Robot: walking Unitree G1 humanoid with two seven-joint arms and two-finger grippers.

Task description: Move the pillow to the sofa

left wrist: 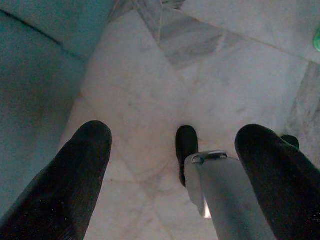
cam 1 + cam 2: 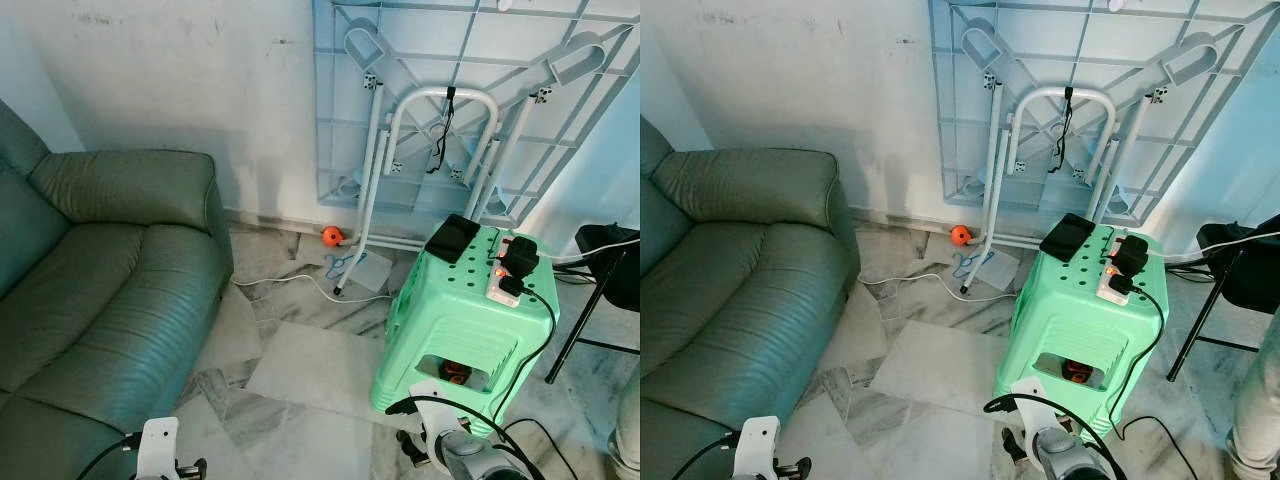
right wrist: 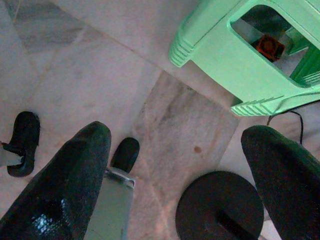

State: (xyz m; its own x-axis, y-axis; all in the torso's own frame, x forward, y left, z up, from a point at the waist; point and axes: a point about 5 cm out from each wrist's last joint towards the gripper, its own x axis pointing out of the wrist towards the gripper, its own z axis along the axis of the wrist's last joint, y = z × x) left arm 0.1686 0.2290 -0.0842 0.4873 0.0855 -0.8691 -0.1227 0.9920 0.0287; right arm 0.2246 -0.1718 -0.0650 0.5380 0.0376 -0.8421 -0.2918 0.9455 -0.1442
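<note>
The grey-green sofa (image 2: pixel 100 270) takes up the robot's left side of the room, against the wall, on a marble floor (image 2: pixel 300 380). No pillow can be seen anywhere around the sofa, so I cannot tell where it is. Right of the sofa, a pale blue folded table (image 2: pixel 470 90) leans against the wall. In front of it, further right of the sofa, stands a green plastic stool (image 2: pixel 465 320) carrying a power strip (image 2: pixel 503 285) and a black box (image 2: pixel 452 238). An orange ball (image 2: pixel 331 236) lies near the sofa's far corner. The left tool (image 1: pixel 172 160) hangs beside the sofa, fingers wide apart, holding nothing. The right tool (image 3: pixel 175 170) hangs by the stool, equally wide and empty.
</note>
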